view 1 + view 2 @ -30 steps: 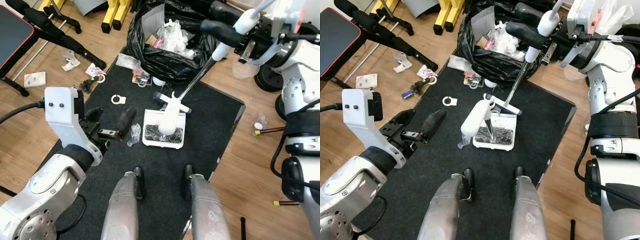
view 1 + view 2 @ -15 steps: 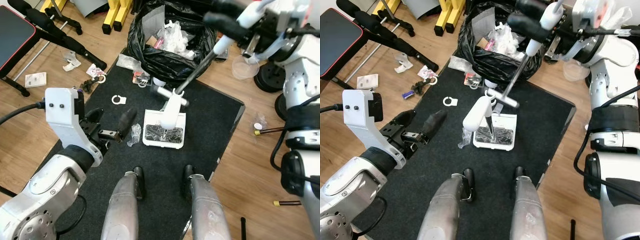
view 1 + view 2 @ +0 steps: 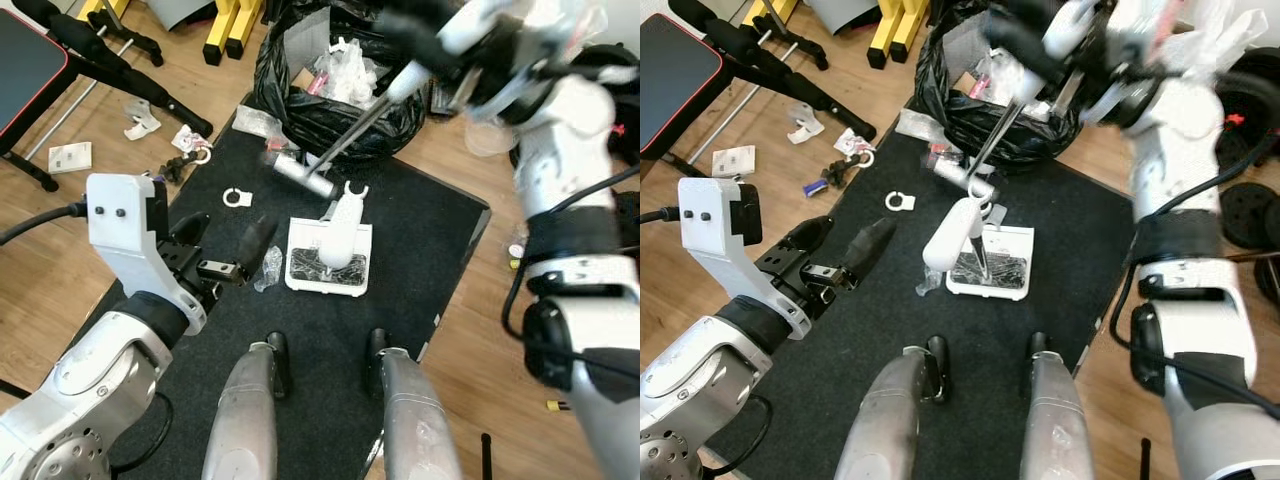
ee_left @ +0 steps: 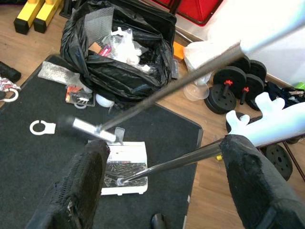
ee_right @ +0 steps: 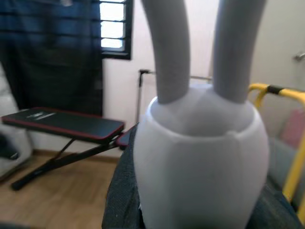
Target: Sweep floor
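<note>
— Where's the broom?

— My right gripper (image 3: pixel 425 30) has it, up at the far right above the bag (image 3: pixel 330 115). The black fingers are closed around the broom's (image 3: pixel 355 125) white grip. The dark shaft slants down to the left, and the head is a blur over the mat's (image 3: pixel 430 250) far edge, just near of the bag. I can't tell whether the head touches the mat.

— And your left?

— My left gripper (image 3: pixel 225 235) hangs over the near left part of the mat. Its fingers (image 4: pixel 81 191) are spread wide and there is nothing in them.

— The dustpan?

— The dustpan (image 3: pixel 300 275) sits flat on the middle of the mat, right of my left gripper and apart from it. Its white handle (image 3: pixel 340 225) stands up from it, and dark bits lie in the tray. A crumpled clear wrapper (image 3: pixel 268 268) lies just beside its left edge, between the dustpan and my left fingertips.

— What else is down there?

— A white ring (image 3: pixel 237 198) on the mat, left of the broom head. Small scraps sit at the near foot of the bag. Farther left, on the wood floor, are a card (image 3: pixel 70 157) and some torn packets (image 3: pixel 188 142), next to a bench (image 3: pixel 30 60). Black weights (image 4: pixel 236 83) lie on the floor to the far right. The bag stands open, full of white plastic rubbish
</note>
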`<state>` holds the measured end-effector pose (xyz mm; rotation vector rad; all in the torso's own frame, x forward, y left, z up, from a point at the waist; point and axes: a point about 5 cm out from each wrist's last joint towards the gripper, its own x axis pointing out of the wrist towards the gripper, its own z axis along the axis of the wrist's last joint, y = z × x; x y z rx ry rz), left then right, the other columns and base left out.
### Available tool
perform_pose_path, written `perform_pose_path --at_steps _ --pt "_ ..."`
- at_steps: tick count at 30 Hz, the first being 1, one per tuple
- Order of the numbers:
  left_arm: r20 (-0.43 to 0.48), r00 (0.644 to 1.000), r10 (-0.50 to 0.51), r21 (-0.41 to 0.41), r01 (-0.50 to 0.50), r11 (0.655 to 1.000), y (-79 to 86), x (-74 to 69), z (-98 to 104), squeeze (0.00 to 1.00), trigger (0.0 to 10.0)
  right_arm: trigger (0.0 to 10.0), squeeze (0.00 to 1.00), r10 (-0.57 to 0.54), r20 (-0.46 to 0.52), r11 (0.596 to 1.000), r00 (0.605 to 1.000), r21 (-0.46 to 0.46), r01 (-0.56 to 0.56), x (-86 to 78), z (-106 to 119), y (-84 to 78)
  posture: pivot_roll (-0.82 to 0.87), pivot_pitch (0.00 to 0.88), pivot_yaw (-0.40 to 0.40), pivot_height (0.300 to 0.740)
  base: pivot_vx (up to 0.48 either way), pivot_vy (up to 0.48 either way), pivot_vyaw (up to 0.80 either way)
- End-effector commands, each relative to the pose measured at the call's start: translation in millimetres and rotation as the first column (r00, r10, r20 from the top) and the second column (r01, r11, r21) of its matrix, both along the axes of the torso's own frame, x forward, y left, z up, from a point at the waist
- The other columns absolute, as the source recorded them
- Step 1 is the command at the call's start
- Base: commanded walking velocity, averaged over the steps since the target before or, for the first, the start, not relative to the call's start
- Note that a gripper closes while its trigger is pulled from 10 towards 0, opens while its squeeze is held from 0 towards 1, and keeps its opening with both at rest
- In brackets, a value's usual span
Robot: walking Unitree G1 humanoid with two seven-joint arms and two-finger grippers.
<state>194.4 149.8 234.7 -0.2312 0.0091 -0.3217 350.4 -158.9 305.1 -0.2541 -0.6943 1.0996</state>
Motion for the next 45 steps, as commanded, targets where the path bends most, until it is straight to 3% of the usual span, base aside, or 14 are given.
perform_pose_path --at_steps 1,11,16,24,28,30,34,35,40,45 --pt "-0.020 0.999 0.027 0.011 -0.027 1.000 1.8 -4.4 -2 0.00 10.0 10.0 0.00 0.034 0.016 0.999 0.999 -0.038 -0.033 -5.3 -2 -0.3 0.25 0.440 0.008 0.740 0.000 0.000 0.00" --pt "-0.022 0.999 0.027 0.004 -0.027 1.000 1.5 -3.1 -3 0.00 10.0 10.0 0.00 0.073 -0.013 0.997 0.997 -0.020 -0.073 -6.8 8 -7.4 0.23 0.433 0.003 0.740 0.000 0.000 0.00" --pt "-0.025 0.999 0.025 -0.002 -0.025 1.000 1.3 -1.3 -3 0.00 10.0 10.0 0.00 0.181 -0.122 0.984 0.976 0.024 -0.179 -12.7 16 -14.9 0.21 0.428 0.002 0.740 0.000 0.000 0.00" --pt "-0.028 0.999 0.022 -0.008 -0.022 1.000 1.2 -0.7 -4 0.00 10.0 10.0 0.00 0.111 -0.005 0.976 0.994 0.188 -0.108 -12.2 49 -33.1 0.21 0.428 0.004 0.740 0.000 0.000 0.00" --pt "-0.029 0.999 0.021 -0.009 -0.021 1.000 1.0 -0.8 -5 0.00 10.0 10.0 0.00 0.041 0.067 0.976 0.997 0.210 -0.054 -12.7 59 -38.2 0.21 0.425 0.005 0.740 0.000 0.000 0.00" --pt "-0.031 0.999 0.020 -0.011 -0.020 1.000 0.9 -1.1 -5 0.00 10.0 10.0 0.00 -0.010 0.129 0.980 0.992 0.198 -0.016 -14.7 69 -39.0 0.21 0.418 0.008 0.740 0.000 0.000 0.00" --pt "-0.033 0.999 0.018 -0.012 -0.018 1.000 0.8 -1.5 -6 0.00 10.0 10.0 0.00 -0.033 0.158 0.987 0.987 0.157 0.008 -16.0 72 -36.8 0.22 0.410 0.013 0.740 0.000 0.000 0.00" --pt "-0.034 0.999 0.016 -0.012 -0.016 1.000 0.5 -2.0 -6 0.00 10.0 10.0 0.00 -0.036 0.149 0.996 0.988 0.085 0.024 -14.5 66 -31.8 0.22 0.407 0.012 0.740 0.000 0.000 0.00" --pt "-0.034 0.999 0.015 -0.013 -0.015 1.000 -0.2 -3.2 -7 0.00 10.0 10.0 0.00 -0.065 0.151 0.996 0.986 -0.044 0.072 -10.2 47 -25.8 0.22 0.394 0.011 0.740 0.000 0.000 0.00" --pt "-0.034 0.999 0.014 -0.014 -0.015 1.000 -0.6 -3.4 -7 0.00 10.0 10.0 0.00 -0.081 0.151 0.994 0.985 -0.054 0.090 -7.9 42 -25.7 0.22 0.399 0.011 0.740 0.000 0.000 0.00"
